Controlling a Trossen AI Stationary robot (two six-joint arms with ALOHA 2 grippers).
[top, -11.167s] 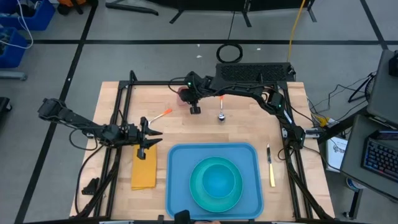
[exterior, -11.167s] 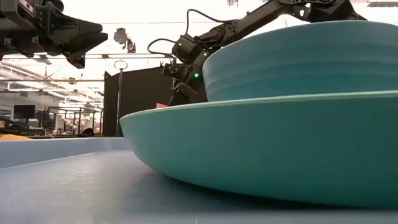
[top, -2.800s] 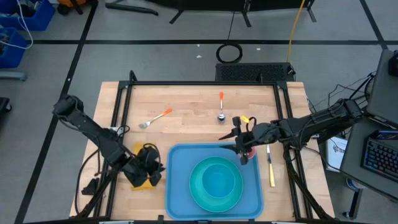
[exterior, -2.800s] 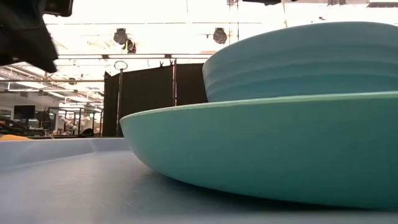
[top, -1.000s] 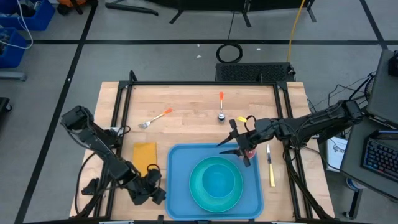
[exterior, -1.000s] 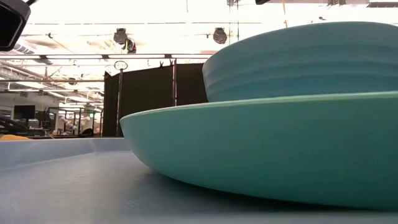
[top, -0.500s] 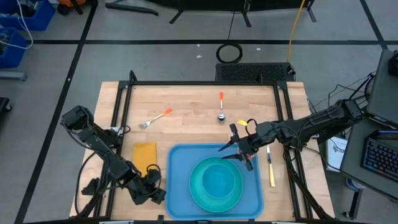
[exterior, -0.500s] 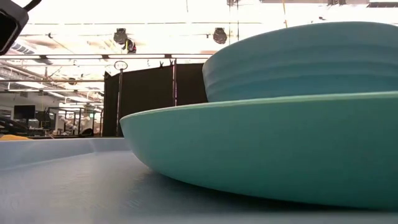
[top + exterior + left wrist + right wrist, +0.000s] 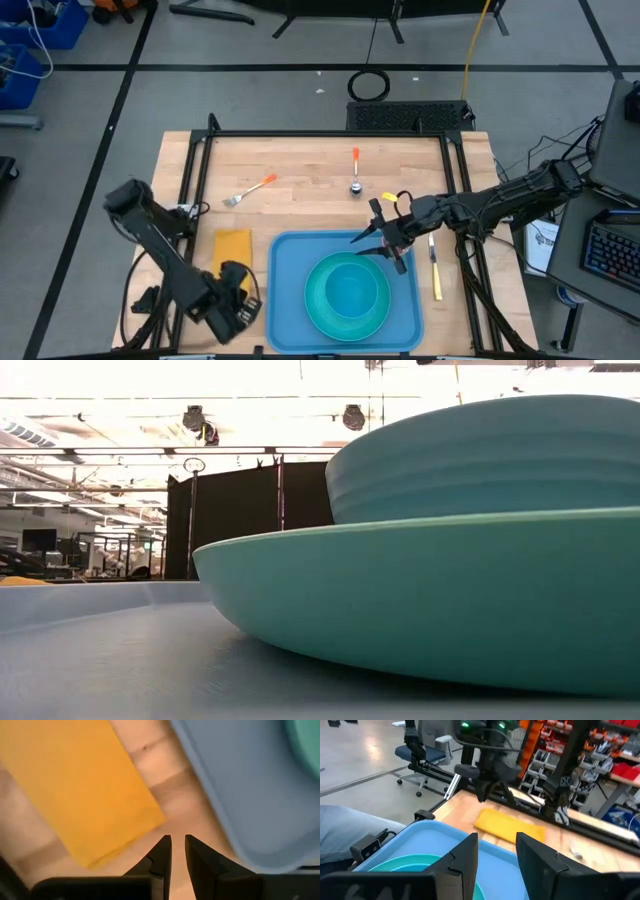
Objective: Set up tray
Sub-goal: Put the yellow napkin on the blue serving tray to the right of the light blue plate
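Wooden tabletop (image 9: 300, 205) fills the working area, with the blue tray (image 9: 290, 285) lying at its near edge, roughly centred, between the 2 arms. It holds a round teal plate (image 9: 322, 305) with a teal bowl (image 9: 350, 285) stacked on it. Seen from above, the tray's long axis runs from left to right, its long sides facing near and far; it sits square to the table, not skewed.

Left gripper (image 9: 235, 310) hangs low over bare wood beside the tray's near left corner, just beside the near end of the yellow napkin (image 9: 232, 248). Its wrist camera shows the 2 fingers (image 9: 162, 852) drawn almost together with only a thin slit between, and nothing in them. Right gripper (image 9: 385, 245) hovers over the tray's far right part, fingers (image 9: 465, 855) spread apart and empty, close to the bowl's rim.

Risks, as I judge them: the left gripper is close enough to the tray's rim that a sideways move could nudge the tray out of square. If it means to pick up the napkin, nearly closed fingers may just push the cloth. On the right, a descent could clip the bowl. Fork (image 9: 250, 190), spoon (image 9: 355, 170) and knife (image 9: 435, 265) lie outside the tray.
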